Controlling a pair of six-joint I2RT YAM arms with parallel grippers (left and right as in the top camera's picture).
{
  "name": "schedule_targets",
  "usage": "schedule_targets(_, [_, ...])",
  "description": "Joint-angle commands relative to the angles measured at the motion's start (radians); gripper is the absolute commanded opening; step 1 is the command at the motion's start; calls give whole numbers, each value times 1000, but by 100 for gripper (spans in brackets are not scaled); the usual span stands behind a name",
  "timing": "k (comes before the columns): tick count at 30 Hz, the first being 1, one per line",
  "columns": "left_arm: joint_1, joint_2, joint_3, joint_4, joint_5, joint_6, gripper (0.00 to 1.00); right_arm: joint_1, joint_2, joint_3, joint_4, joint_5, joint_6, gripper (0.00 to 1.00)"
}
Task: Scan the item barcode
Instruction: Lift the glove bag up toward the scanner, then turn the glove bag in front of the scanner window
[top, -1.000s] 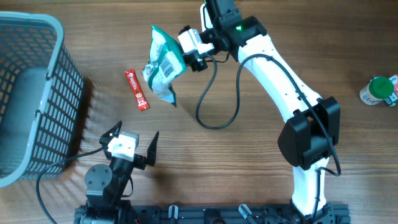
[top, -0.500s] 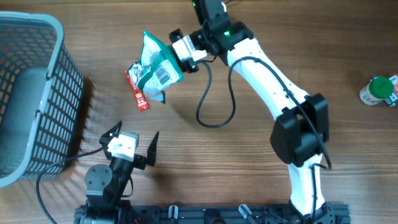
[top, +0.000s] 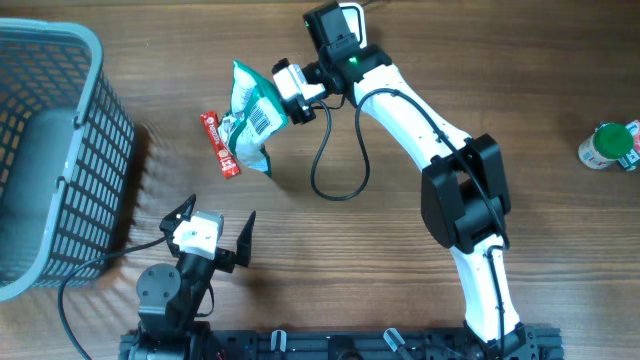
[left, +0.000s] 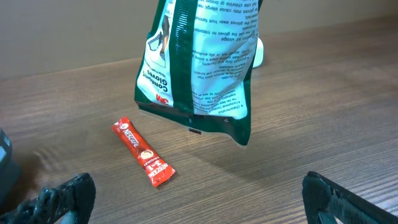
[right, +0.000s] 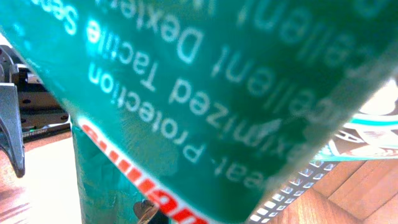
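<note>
The item is a green and white glove packet hanging in the air over the left centre of the table, above the right end of a red sachet. My right gripper is shut on its upper right edge. A barcode on the packet faces up in the overhead view. In the left wrist view the packet hangs above the wood, printed side toward the camera. The packet fills the right wrist view and hides those fingers. My left gripper rests open near the front edge, its fingers wide apart and empty.
A red Nescafe sachet lies flat left of the packet. A grey mesh basket stands at the far left. A green-lidded jar lies at the right edge. The right arm's black cable loops over the table's middle.
The right arm has moved the packet slightly leftward toward the red sachet and lowered it, and the barcode still shows from above. The left arm has not moved.
</note>
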Motion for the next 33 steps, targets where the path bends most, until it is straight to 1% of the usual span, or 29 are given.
schedule_targets(1, [-3,-1,-5,1,15,15,100,-19,25,5,-11,-63,102,4])
schedule_targets(2, [-3,-1,-5,1,15,15,100,-31,25,5,-44,-63,135,4])
schedule_targets(7, [-3,0,-5,1,15,15,100,-72,25,5,-229,-63,134,5])
schedule_targets(8, [-3,0,-5,1,15,15,100,-77,25,5,-285,-58,146,4])
schedule_targets(9, [-3,0,-5,1,15,15,100,-79,25,5,-318,-44,192,4])
schedule_targets(10, [-3,0,-5,1,15,15,100,-82,25,5,-328,-39,267,4])
schedule_targets(11, [-3,0,-5,1,15,15,100,-87,25,5,-331,-32,404,4])
schedule_targets(12, [-3,0,-5,1,15,15,100,-90,25,5,-332,-10,655,4])
schedule_targets(13, [-3,0,-5,1,15,15,100,-90,25,5,-342,34,746,4])
schedule_targets(14, [-3,0,-5,1,15,15,100,-87,25,5,-370,87,793,4])
schedule_targets(16, [-3,0,-5,1,15,15,100,-83,25,5,-474,205,834,4])
schedule_targets(17, [-3,0,-5,1,15,15,100,-83,25,5,-530,303,866,4])
schedule_targets(19, [-3,0,-5,1,15,15,100,-83,25,5,-590,519,953,4])
schedule_targets(20, [-3,0,-5,1,15,15,100,-83,24,5,-599,679,1056,4])
schedule_targets(23, [-3,0,-5,1,15,15,100,-83,24,5,-600,963,1212,4])
schedule_targets(25, [-3,0,-5,1,15,15,100,-83,24,6,-597,1108,1295,4])
schedule_targets(27, [-3,0,-5,1,15,15,100,-83,24,6,-598,1150,1343,4])
schedule_targets(30, [-3,0,-5,1,15,16,100,-84,24,9,-566,1260,1451,4])
schedule_targets(33, [-3,0,-5,1,15,15,100,-91,24,34,-504,1275,1484,5])
